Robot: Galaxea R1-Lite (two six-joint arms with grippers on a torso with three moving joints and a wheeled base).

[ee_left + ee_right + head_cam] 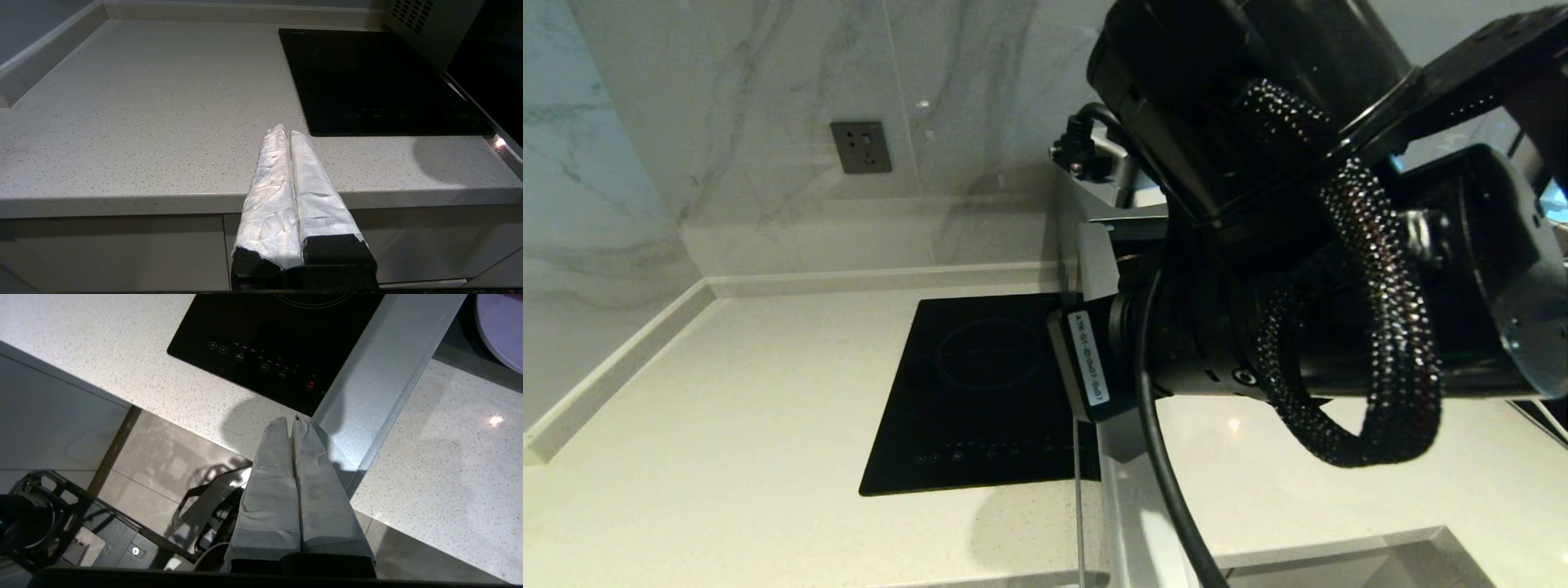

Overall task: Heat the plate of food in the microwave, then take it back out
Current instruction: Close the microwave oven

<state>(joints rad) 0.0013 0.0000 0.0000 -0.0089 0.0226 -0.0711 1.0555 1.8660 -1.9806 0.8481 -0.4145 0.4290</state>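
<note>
Plate of food: only a lavender rim arc of the plate of food (500, 330) shows in the right wrist view, inside the dark cavity of the microwave; the food itself cannot be made out.
Microwave: the microwave (425, 28) stands on the counter, just right of the cooktop; its grey side panel with vent holes shows in the left wrist view.
Microwave door: the door (380, 384) is swung open, its edge reaching out over the near right corner of the cooktop toward the counter's near edge.
Right hand: the right hand (291, 421) has its 2 wrapped fingers (314, 473) pressed together, clenched on nothing, tips at the near end of the open door's edge; actual contact cannot be told.
Right arm: the right arm (1298, 245) fills the right side of the head view, hiding most of the microwave.
Left hand: the left hand (285, 132) hangs over the counter's near edge, left of the cooktop's near corner, fingers closed together and empty.
Cooktop: the flat black cooktop (988, 392) lies on the counter.
Counter: pale speckled counter (727, 425).
Wall: 1 grey socket (860, 147) on the marble wall.
</note>
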